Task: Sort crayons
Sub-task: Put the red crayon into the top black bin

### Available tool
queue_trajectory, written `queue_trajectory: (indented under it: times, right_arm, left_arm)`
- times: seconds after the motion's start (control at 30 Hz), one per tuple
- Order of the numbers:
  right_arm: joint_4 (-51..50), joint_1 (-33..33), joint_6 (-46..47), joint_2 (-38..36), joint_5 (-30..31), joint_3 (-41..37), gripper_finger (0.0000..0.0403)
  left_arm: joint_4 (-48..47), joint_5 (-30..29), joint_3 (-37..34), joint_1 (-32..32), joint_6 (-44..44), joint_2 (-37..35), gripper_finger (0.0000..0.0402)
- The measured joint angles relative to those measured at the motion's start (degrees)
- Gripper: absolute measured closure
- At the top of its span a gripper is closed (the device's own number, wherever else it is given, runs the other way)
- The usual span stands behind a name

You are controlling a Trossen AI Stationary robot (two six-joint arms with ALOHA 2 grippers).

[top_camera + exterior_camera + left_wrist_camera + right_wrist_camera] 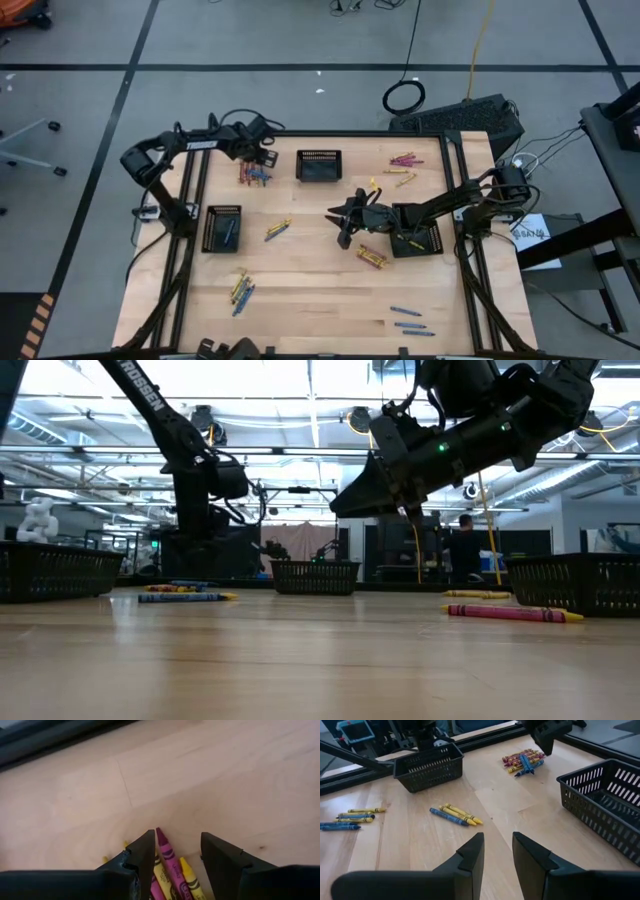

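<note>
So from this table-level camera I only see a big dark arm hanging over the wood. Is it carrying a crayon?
Observer: No. That is the right gripper, and its wrist camera shows it open and empty.
Visitor: And the arm far at the back?
Observer: From above, the left gripper hangs open over a mixed pile of crayons, with a pink crayon showing between its fingers.
Visitor: Is anything in the baskets?
Observer: From above, the left basket has a blue crayon lying in it.
</note>
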Motion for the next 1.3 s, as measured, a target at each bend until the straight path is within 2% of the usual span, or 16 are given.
queue_trajectory:
  times: [0.4,0.7,0.83,1.3]
  right_arm:
    - [1.31,0.0,0.0,0.0,-0.01,0.0,0.0316]
    - [1.31,0.0,0.0,0.0,-0.01,0.0,0.0316]
    - [1.31,0.0,0.0,0.0,-0.01,0.0,0.0316]
    - [1.29,0.0,0.0,0.0,-0.01,0.0,0.0316]
  left_arm:
    - [0.22,-0.25,0.0,0.0,-0.34,1.84,0.0251]
    - [0.13,-0.4,0.0,0.07,-0.31,1.84,0.0317]
    - [0.13,-0.42,0.0,0.07,-0.03,1.84,0.0334]
    - [-1.33,0.89,0.0,0.07,1.17,1.81,0.0338]
